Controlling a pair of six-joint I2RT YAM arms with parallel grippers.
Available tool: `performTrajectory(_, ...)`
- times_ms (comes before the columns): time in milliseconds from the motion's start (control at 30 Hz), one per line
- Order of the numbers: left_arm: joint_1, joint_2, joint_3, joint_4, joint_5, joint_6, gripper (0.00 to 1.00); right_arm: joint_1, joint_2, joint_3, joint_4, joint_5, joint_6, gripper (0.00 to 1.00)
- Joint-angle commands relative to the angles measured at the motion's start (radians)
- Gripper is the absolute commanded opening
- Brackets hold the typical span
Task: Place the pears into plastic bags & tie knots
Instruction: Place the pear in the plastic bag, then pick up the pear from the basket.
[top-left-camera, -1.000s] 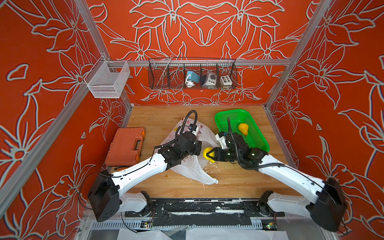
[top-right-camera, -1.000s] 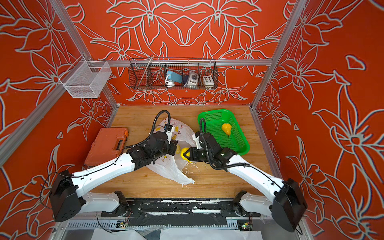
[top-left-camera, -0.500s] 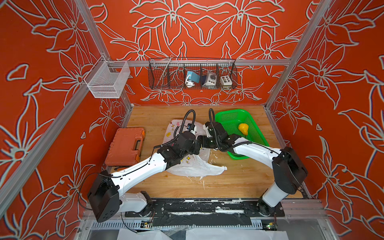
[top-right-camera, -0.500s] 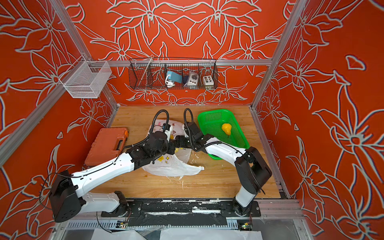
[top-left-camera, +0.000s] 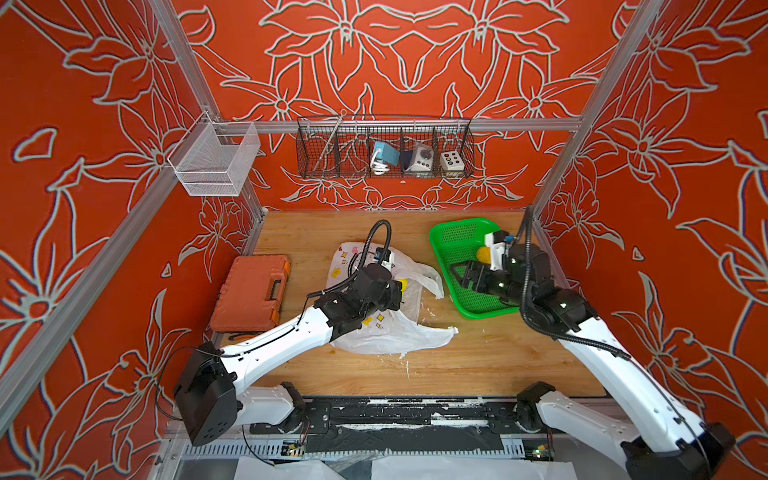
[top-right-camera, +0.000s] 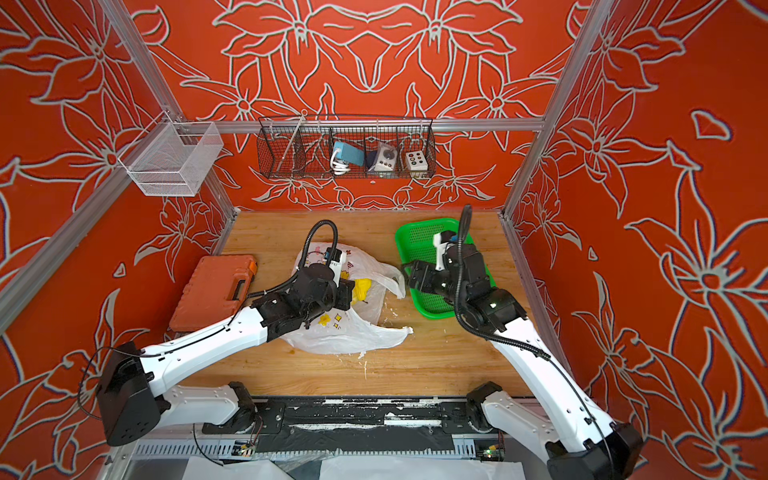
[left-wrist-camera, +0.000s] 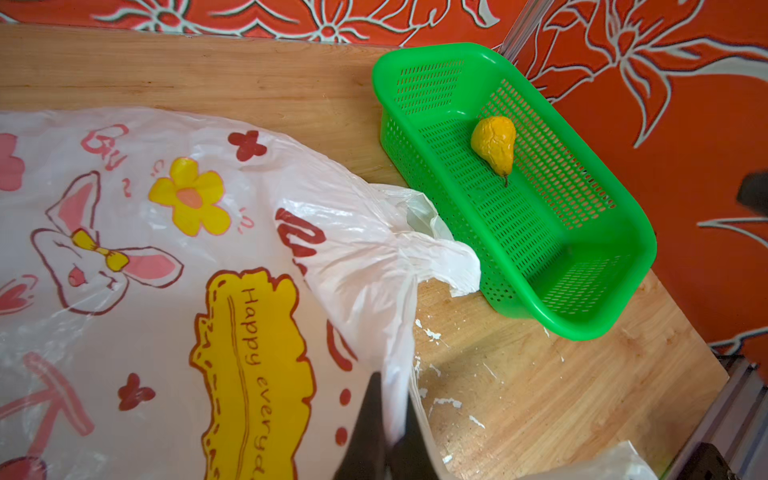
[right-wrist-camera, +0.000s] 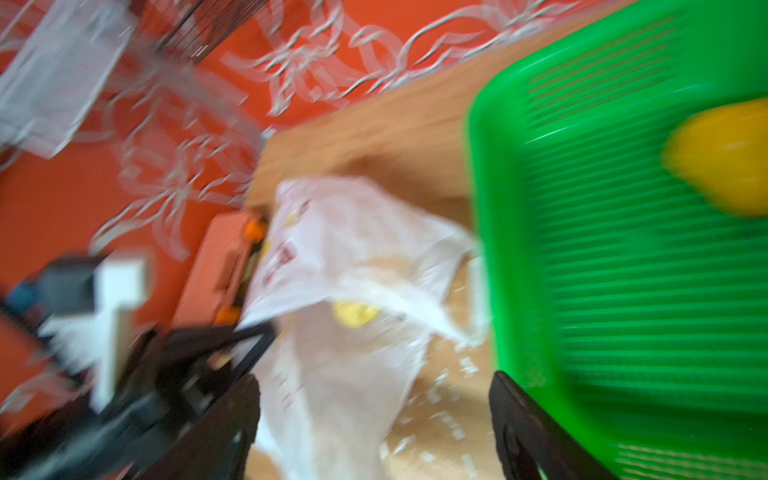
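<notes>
pear in basket, near right hand

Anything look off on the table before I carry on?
Yes: small white flakes lie scattered on the wooden table between the bag and the green basket, possibly torn plastic. The pear in the basket looks shrivelled.

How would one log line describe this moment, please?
left gripper: shut on bag | right gripper: open at basket rim | pears: one bagged, one in basket
</notes>
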Motion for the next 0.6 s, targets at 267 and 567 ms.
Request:
performTrajectory(267,0.001,-0.043,-0.039,0.037,0.017,0.005,0.0,-0.237,0.732,0.413,-0.155,0.457,-0.241,0.95)
performTrajectory(567,0.001,-0.037,-0.055,0.063,0.055,-0.003,0.0,-0.283,0.979,0.538,-0.139,0.412,-0.271,0.94)
